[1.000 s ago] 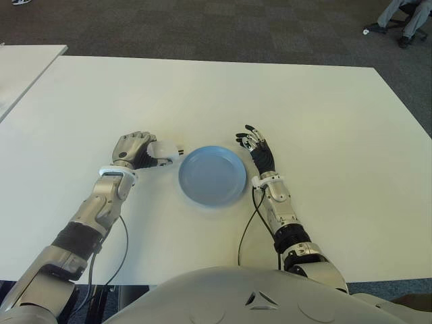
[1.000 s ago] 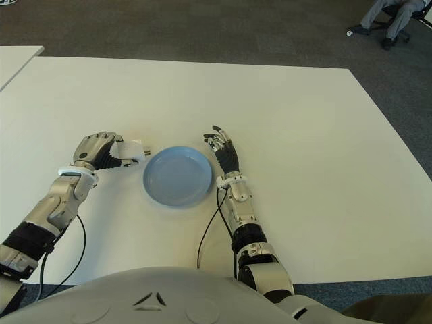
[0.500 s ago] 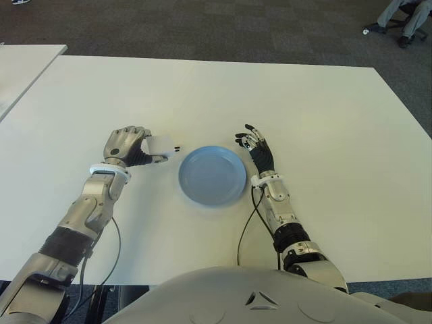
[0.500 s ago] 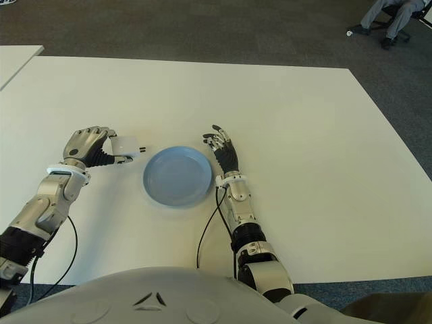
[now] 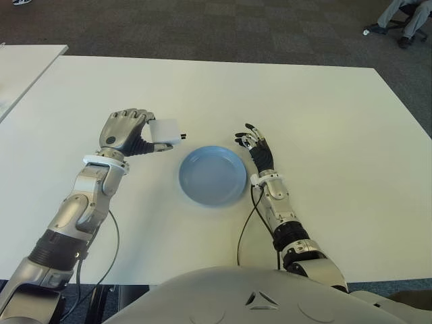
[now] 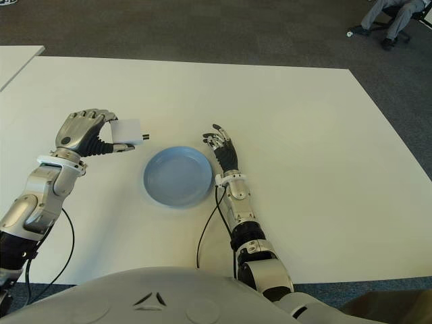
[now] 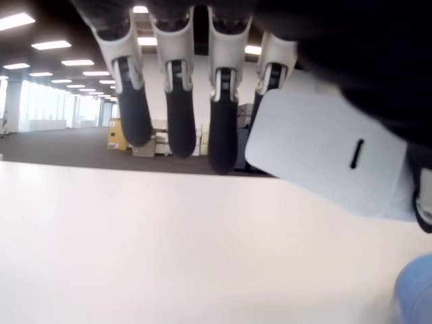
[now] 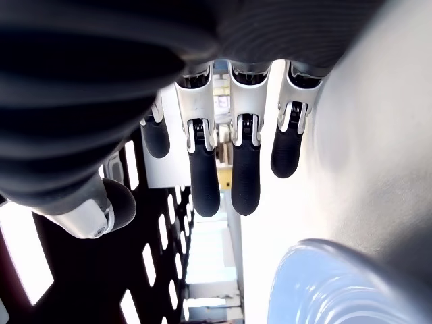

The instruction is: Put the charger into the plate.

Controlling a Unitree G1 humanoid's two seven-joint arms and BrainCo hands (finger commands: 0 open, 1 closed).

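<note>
Lifted my left hand point(image 5: 126, 132) off the worktop point(image 5: 324, 121), fingers clamped on the charger point(image 5: 166, 131); gotta swing over the plate point(image 5: 212, 175) before dropping. Right hand point(image 5: 256, 145) idle, fingers loose.

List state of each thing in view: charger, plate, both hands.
charger: held in the left hand, lifted off the table, left of the plate, prongs toward it
plate: empty, flat on the table
left hand: fingers shut on the charger
right hand: open, holds nothing, right of the plate
</note>
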